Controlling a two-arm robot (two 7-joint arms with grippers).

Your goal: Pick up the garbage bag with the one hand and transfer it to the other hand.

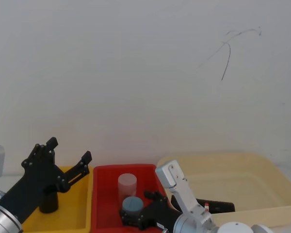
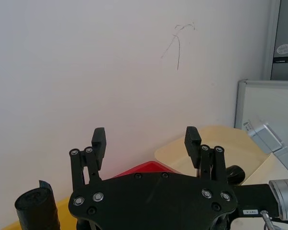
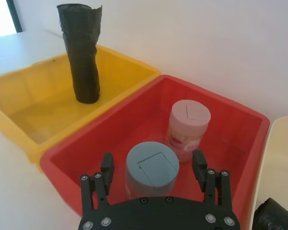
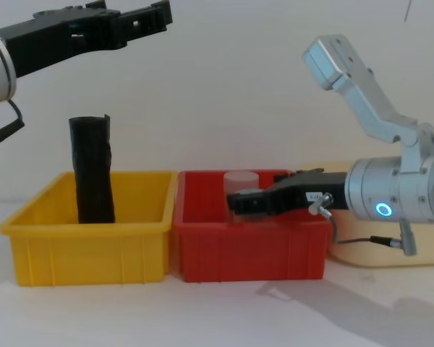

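The garbage bag (image 4: 92,170) stands upright in the yellow bin (image 4: 87,235), far left. Left gripper (image 4: 141,18) hangs spread well above it; right gripper (image 3: 153,167) spread over the red bin (image 4: 249,249). A skewed descent could topple that tall roll.

The black two-finger left gripper (image 1: 69,151) on its silver arm is raised, fingers spread wide, empty. The black two-finger right gripper (image 4: 235,203) on its thick silver cylindrical arm reaches low and level, fingers apart.
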